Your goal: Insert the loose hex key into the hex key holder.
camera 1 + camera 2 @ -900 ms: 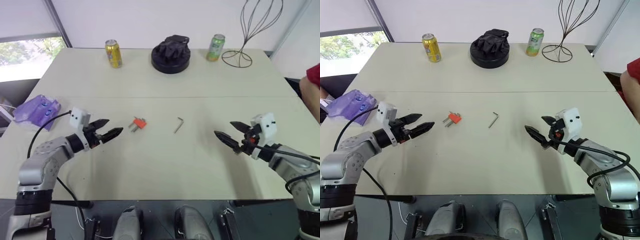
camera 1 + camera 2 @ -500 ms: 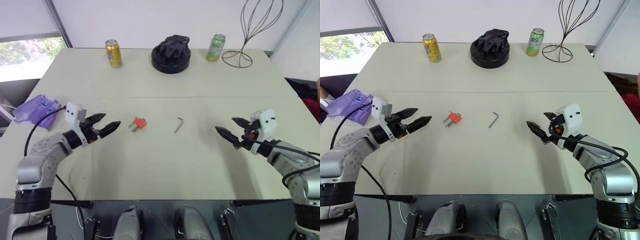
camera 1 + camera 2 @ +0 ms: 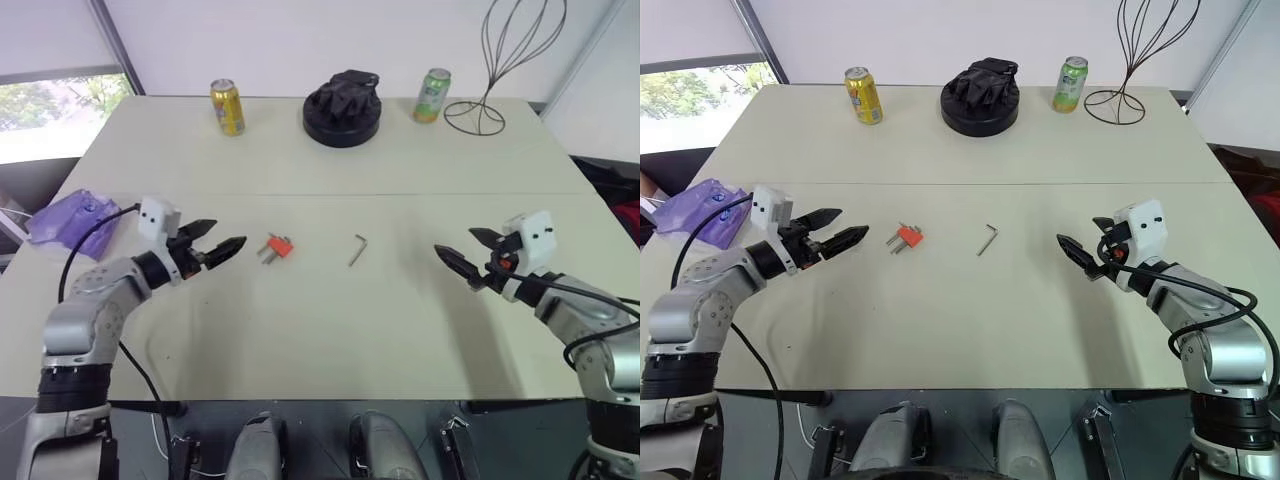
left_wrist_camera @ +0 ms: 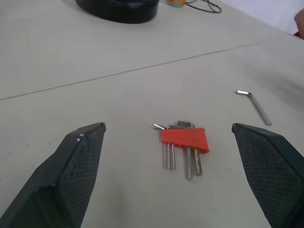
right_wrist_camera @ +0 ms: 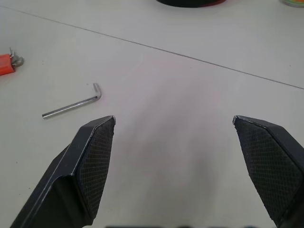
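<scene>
The loose hex key (image 3: 357,250), a thin grey L-shaped rod, lies flat near the middle of the table; the right wrist view shows the loose hex key (image 5: 72,106) too. Left of it rests the hex key holder (image 3: 276,246), a small red-orange block with short grey keys sticking out, and the left wrist view has the hex key holder (image 4: 185,141) straight ahead of the fingers. My left gripper (image 3: 219,241) hovers open a short way left of the holder, empty. My right gripper (image 3: 462,253) hangs open to the right of the loose key, also empty.
Along the far edge stand a yellow can (image 3: 227,107), a black round object (image 3: 343,108), a green can (image 3: 433,95) and a wire stand (image 3: 485,70). A purple plastic bag (image 3: 75,220) lies at the left edge behind my left arm.
My left gripper has risen slightly, its tips ending about where they began. My right gripper drew a little to the right and up. The person at the right edge has mostly moved out of view.
</scene>
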Tool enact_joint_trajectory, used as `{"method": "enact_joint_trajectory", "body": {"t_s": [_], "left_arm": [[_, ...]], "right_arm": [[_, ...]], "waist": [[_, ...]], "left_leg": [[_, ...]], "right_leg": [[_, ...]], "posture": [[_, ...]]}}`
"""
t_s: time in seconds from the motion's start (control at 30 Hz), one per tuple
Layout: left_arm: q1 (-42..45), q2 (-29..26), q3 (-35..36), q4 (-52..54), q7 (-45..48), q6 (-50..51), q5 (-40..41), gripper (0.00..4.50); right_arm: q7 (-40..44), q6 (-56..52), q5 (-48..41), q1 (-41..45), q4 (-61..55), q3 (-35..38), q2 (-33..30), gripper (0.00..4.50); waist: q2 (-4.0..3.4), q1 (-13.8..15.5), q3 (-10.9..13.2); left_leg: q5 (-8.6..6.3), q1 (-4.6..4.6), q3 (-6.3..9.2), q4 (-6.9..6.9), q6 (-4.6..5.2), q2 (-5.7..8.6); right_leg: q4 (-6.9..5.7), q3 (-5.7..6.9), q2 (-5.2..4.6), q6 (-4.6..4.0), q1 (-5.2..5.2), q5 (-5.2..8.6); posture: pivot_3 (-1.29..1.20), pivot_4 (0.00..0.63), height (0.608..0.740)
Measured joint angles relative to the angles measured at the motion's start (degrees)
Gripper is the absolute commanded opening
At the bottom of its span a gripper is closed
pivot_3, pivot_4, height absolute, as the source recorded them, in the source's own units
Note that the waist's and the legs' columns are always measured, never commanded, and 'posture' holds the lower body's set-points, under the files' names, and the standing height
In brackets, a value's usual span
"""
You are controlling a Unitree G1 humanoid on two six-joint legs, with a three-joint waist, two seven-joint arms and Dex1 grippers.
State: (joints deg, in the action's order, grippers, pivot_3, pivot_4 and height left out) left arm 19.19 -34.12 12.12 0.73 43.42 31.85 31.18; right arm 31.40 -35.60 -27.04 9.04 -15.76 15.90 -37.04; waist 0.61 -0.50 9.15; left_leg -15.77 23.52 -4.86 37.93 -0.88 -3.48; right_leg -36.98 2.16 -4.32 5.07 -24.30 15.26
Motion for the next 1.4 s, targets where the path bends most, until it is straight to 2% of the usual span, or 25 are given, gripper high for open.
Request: {"method": "enact_joint_trajectory", "body": {"t_s": [0.13,0.3,0.47,0.67,0.87,1.03,1.37,1.4], "left_arm": [[1.66,-0.13,-1.1,-1.17,2.76,0.45,0.04,4.45],[5.34,-5.83,-8.34,-2.77,15.48,-0.22,-0.87,4.45],[11.9,-10.19,-10.12,-9.35,21.38,-5.04,-4.83,4.45],[11.05,-11.79,-9.05,-11.58,21.95,-7.15,-6.7,4.45],[5.71,-13.08,-6.12,-7.68,20.68,-5.72,-6.64,4.45],[2.99,-13.05,-3.9,-4.16,18.33,-3.87,-5.42,4.45],[-1.85,-11.44,-1.65,1.0,13.23,-1.35,-3.74,4.45],[-1.97,-11.3,-1.64,1.3,12.82,-1.33,-3.64,4.5]], "right_arm": [[-0.67,0.05,1.08,0.54,-0.01,-1.99,0.73,4.16],[1.23,0.6,2.72,8.55,1.2,-10.48,3.78,4.16],[4.26,4.21,7.45,16.81,8.49,-22.73,11.28,4.16],[6.58,12.54,13.75,23.2,23.43,-32.83,22.7,4.16],[7.26,20.94,18.47,28.18,39.69,-33.69,28.08,4.16],[7.06,26.45,20.64,31.58,48.75,-33.07,31.35,4.16],[6.21,32.31,24.22,35.41,57.54,-31.7,34.77,4.16],[5.6,32.58,24.83,35.89,58.29,-31.69,35.02,3.58]], "waist": [[0.0,-0.03,0.0],[0.0,-0.42,0.0],[0.0,-0.26,0.0],[0.01,-0.29,0.01],[0.01,-0.32,0.01],[0.01,-0.73,0.01],[0.01,-0.76,0.0],[0.01,-0.8,0.0]], "left_leg": [[0.0,0.0,0.0,0.0,0.0,0.0],[0.01,-0.03,-0.01,0.01,-0.02,-0.05],[0.01,-0.01,0.01,0.01,-0.01,-0.11],[0.08,0.07,-0.01,0.02,-0.13,-0.13],[0.08,0.1,-0.04,0.05,-0.15,-0.14],[0.1,0.08,-0.04,0.04,-0.17,-0.19],[0.1,0.05,-0.06,0.04,-0.2,-0.22],[0.1,0.04,-0.06,0.04,-0.2,-0.22]], "right_leg": [[-0.01,0.0,0.0,0.0,0.0,0.0],[-0.05,-0.01,0.11,-0.01,-0.03,0.0],[-0.05,-0.04,0.2,-0.01,-0.04,0.01],[-0.1,-0.04,0.19,-0.01,-0.06,0.01],[-0.12,-0.04,0.16,-0.01,-0.06,0.0],[-0.17,-0.04,0.19,-0.01,-0.08,0.0],[-0.22,-0.05,0.19,-0.01,-0.1,0.0],[-0.23,-0.05,0.19,-0.01,-0.1,0.0]], "posture": [[0.0,0.15,0.74],[0.0,0.15,0.74],[0.0,0.15,0.74],[0.0,0.15,0.74],[0.0,0.15,0.74],[0.0,0.15,0.74],[0.0,0.15,0.74],[0.0,0.15,0.74]]}}
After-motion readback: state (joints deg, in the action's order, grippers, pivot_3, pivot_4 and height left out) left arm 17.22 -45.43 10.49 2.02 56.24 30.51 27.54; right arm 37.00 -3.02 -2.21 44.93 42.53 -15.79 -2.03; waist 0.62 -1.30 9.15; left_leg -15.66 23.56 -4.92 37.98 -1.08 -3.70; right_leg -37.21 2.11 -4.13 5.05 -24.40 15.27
